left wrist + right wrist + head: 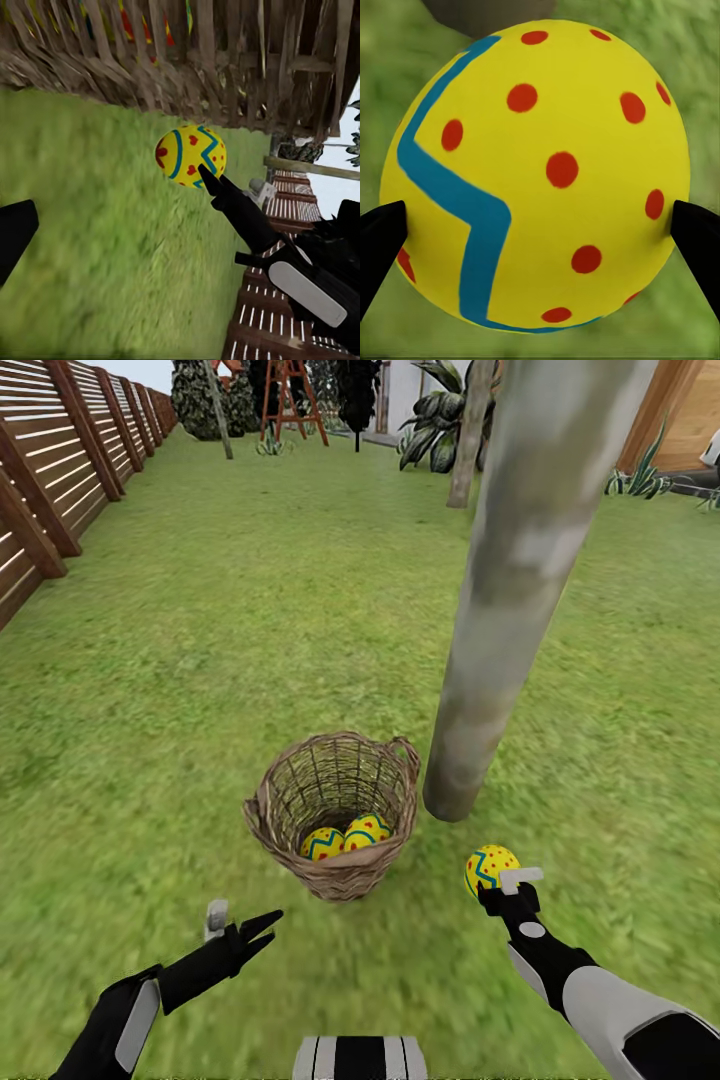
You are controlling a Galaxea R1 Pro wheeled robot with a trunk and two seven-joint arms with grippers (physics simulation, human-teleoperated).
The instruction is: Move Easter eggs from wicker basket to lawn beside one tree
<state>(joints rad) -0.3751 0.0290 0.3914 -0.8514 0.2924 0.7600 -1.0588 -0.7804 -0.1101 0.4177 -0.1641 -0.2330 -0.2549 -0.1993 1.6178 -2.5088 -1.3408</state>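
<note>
**Yellow egg held at the trunk's foot, two more in the basket**

Yellow shell sits pinched between the right gripper's [497, 879] fingertips: one Easter egg [488, 866], low beside the tree [520, 590], evidently for placement there. The left gripper [240, 927] hangs empty, jaws spread, before the wicker basket [335, 815], where two eggs [345, 838] remain.

The basket [334, 812] stands on the lawn [250, 610], just left of the foot of the tree [520, 580]. Two eggs [345, 838] lie side by side in its bottom. A third egg [489, 868] is in front of the trunk's base and right of the basket, between the fingers of the right gripper [505, 885] (whether it touches the grass cannot be told). The left gripper [240, 925] is in front of the basket, a little to its left. A fence [60, 470] runs along the lawn's left edge
</note>
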